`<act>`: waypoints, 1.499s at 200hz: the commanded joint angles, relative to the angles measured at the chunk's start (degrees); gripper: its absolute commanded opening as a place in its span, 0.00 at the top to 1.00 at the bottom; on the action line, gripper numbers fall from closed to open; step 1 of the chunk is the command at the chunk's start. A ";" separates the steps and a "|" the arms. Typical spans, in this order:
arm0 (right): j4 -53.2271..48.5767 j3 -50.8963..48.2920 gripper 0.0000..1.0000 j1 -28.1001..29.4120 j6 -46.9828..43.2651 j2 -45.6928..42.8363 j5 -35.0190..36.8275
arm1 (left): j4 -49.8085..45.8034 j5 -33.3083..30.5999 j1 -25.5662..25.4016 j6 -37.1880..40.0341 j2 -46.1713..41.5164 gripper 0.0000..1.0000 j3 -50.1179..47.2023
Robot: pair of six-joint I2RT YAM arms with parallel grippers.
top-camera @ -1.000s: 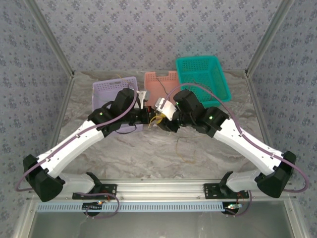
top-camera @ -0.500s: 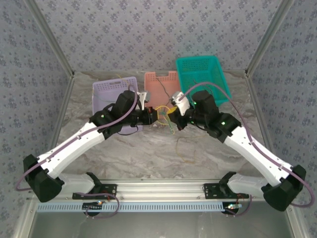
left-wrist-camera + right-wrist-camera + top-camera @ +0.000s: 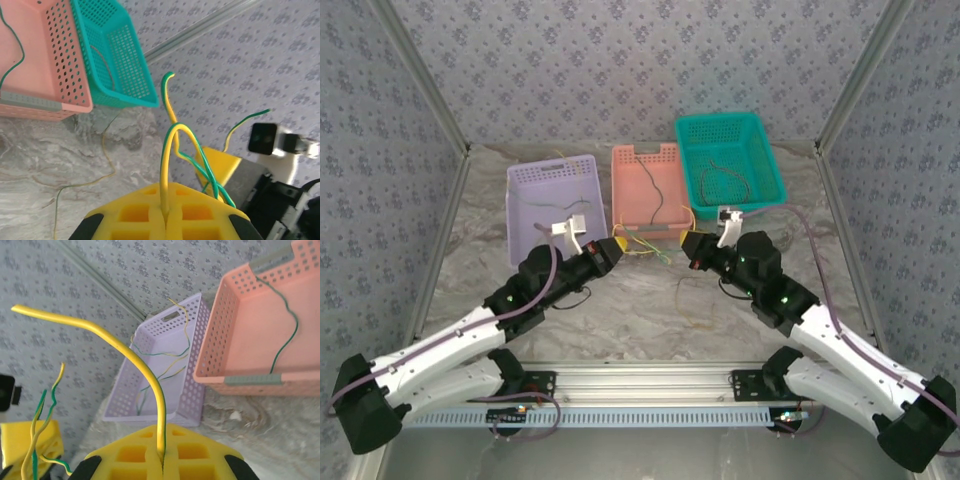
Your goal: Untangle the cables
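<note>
Both arms have drawn back from the baskets toward the near edge and spread apart, and the right gripper has clamped down. We see the cables strung in the air between it and the left gripper, a loose tangle of thin yellow and green strands above the marbled table. From the left wrist, the blocky yellow foam pads are pressed flat together on a smooth yellow strand. It rises in a narrow hairpin loop, with a thinner green strand twisted around it. From the right wrist, pads of the same kind are closed tight on one yellow strand that arcs up and away to a free end, while kinked green and yellow strands hang near the other gripper. Behind the grippers stand three perforated plastic baskets side by side. We see a purple basket holding wavy yellow and green wires, a pink basket with one dark green wire, and a teal basket with a dark curled wire. Another thin wire lies limp on the table.
</note>
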 commanded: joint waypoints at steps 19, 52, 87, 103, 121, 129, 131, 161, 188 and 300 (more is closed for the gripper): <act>0.77 1.06 1.00 -1.08 5.85 0.99 11.40 | 6.23 -6.49 1.93 -1.56 -2.07 1.00 0.01; -4.28 10.73 1.00 -0.78 -9.23 5.45 1.38 | -0.19 -0.75 1.90 -0.96 0.89 0.72 2.52; -13.04 19.17 1.00 -1.98 -22.58 9.58 -9.80 | -11.56 0.31 2.39 3.28 -2.60 0.15 7.12; -18.77 22.55 1.00 -2.17 -28.03 11.42 -11.86 | -18.25 0.08 3.17 5.33 -4.91 0.05 10.42; -23.44 25.35 1.00 -2.21 -33.72 12.96 -13.15 | -27.10 -0.81 4.88 7.17 -6.65 0.01 15.08; -24.94 26.13 1.00 -2.11 -35.78 13.33 -13.61 | -30.16 -0.33 5.62 8.54 -6.73 0.01 17.37; -25.11 26.23 1.00 -2.05 -36.17 13.36 -13.87 | -30.90 -0.08 5.79 9.06 -6.67 0.02 18.01; -27.36 27.58 1.00 -1.89 -40.23 14.06 -16.58 | -42.01 6.64 9.37 16.06 0.47 0.09 27.85; -27.03 27.67 1.00 -1.43 -40.17 14.33 -16.39 | -44.30 13.89 10.35 16.33 8.14 0.17 31.39; -25.60 27.56 1.00 0.33 -39.60 15.66 -14.96 | -42.31 13.25 9.71 9.60 13.62 0.46 27.25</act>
